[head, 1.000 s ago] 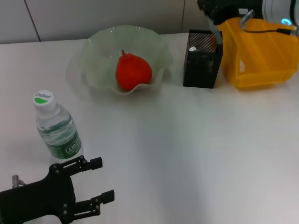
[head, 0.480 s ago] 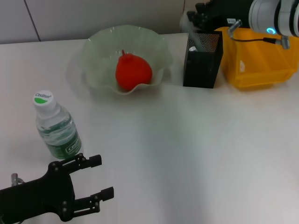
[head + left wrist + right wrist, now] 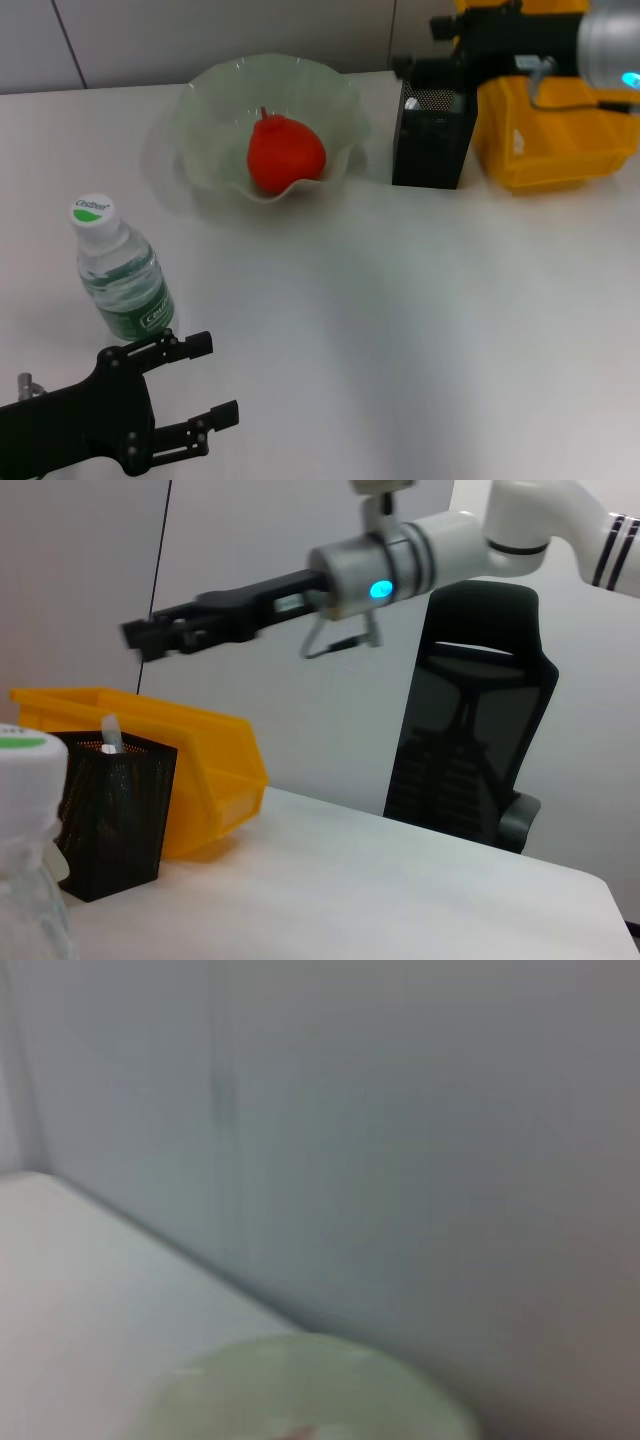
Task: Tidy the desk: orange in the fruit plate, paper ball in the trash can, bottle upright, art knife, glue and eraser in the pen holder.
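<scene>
Black mesh pen holder (image 3: 432, 135) at the surface's far edge sits beneath the right pincer (image 3: 412, 68), fingers' state untellable, while the left pincer (image 3: 205, 378) idles apart near the front edge.

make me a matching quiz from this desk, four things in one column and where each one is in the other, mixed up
Things:
1. orange
2. bottle
3. pen holder
4. left gripper

Places:
A. beside the yellow bin
B. in the fruit plate
C. low at the near edge, by the bottle
D. upright on the desk's left side

Pairs: 1-B, 2-D, 3-A, 4-C
</scene>
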